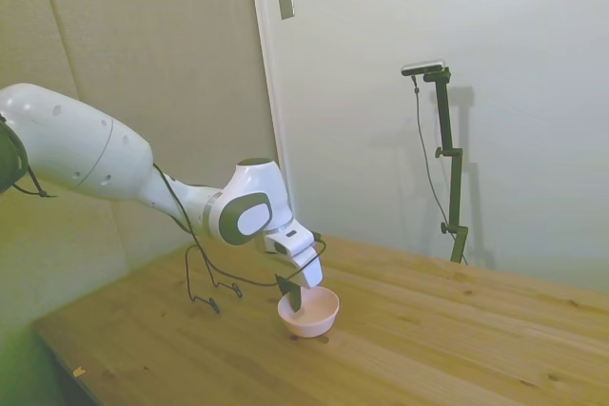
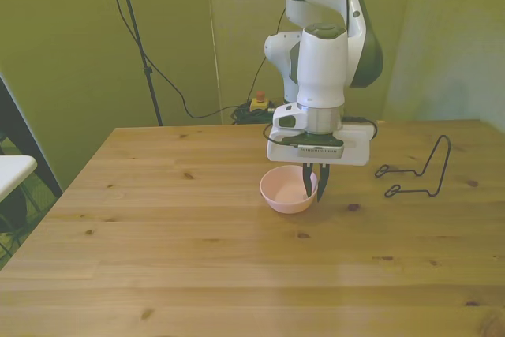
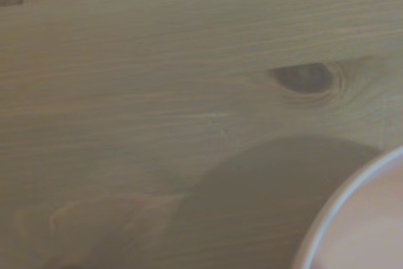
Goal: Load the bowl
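Observation:
The pale pink bowl [image 2: 281, 195] rests on the wooden table [image 2: 197, 258], a little past its middle. My gripper [image 2: 314, 187] comes straight down onto the bowl's rim on the front view's right. One dark finger is inside the bowl and the other just outside, drawn close together on the wall. From the side, the bowl [image 1: 319, 316] sits under the gripper [image 1: 297, 299], with a finger dipping into it. The wrist view catches only a blurred arc of the bowl [image 3: 371, 231] and its shadow on the wood.
A thin black wire rack [image 2: 422, 171] stands on the table at the front view's right, a hand's width from the bowl; it appears as the rack [image 1: 205, 278] behind the arm in the side view. A dark knot [image 2: 353, 207] marks the wood between them.

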